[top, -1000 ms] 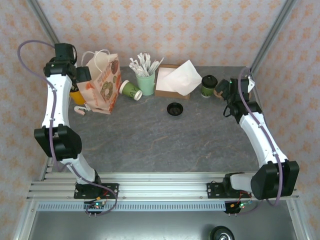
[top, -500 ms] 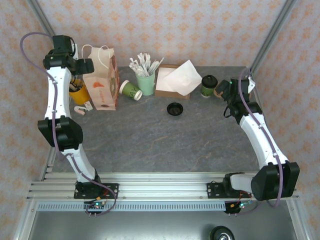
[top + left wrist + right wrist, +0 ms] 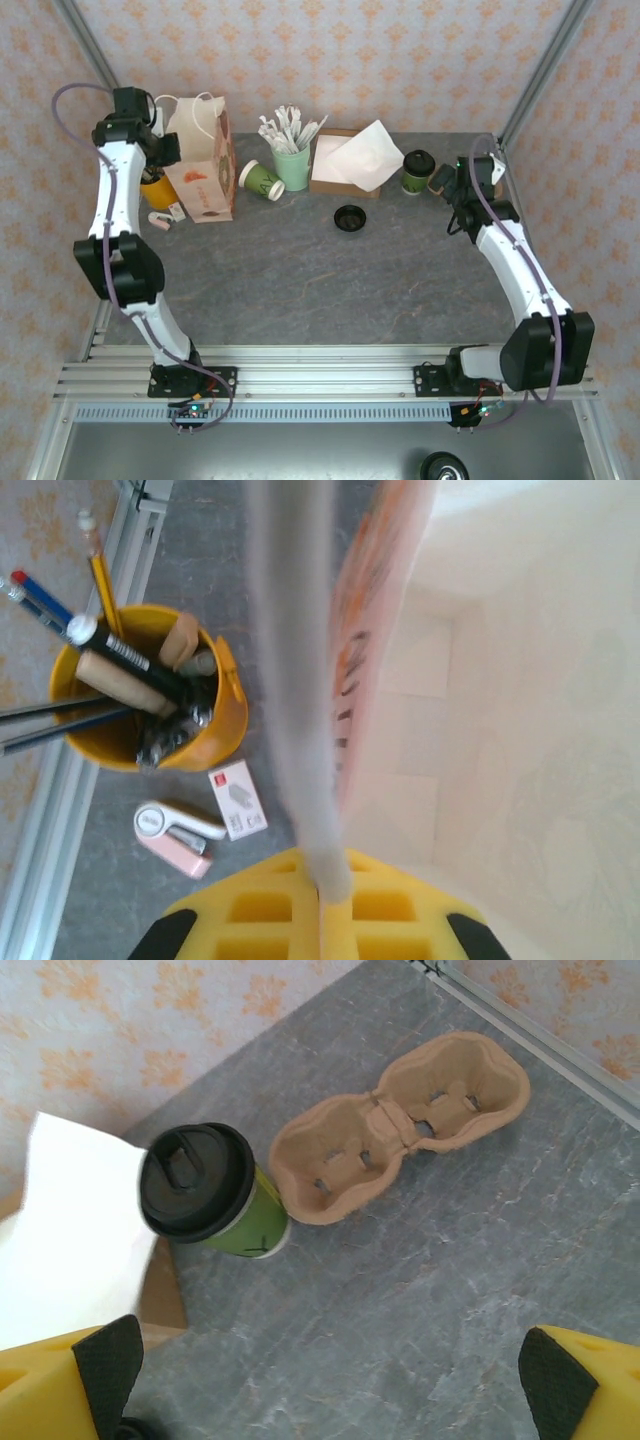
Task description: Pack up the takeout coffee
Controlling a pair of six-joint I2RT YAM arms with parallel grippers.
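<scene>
Small dark green paper cup w/ black plastic lid (image 3: pixel 205 1200) sits upper left in right-wrist view, prob. light + crushable (grab mid-wall, not lid); right gripper (image 3: pixel 330 1365) gapes empty, left gripper (image 3: pixel 320 925) pinches orange-printed paper bag (image 3: pixel 372 660).

Prob. lab rig: alu frame (image 3: pixel 545 60), wallpaper panels (image 3: pixel 400 60), mounting rail (image 3: pixel 320 380).

Black-lidded green takeout coffee (image 3: pixel 197 1184) stands upright, far right.

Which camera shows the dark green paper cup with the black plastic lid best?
The right wrist view: the dark green paper cup with the black lid stands close, lid and side clear. The top external view shows it small and distant.
</scene>
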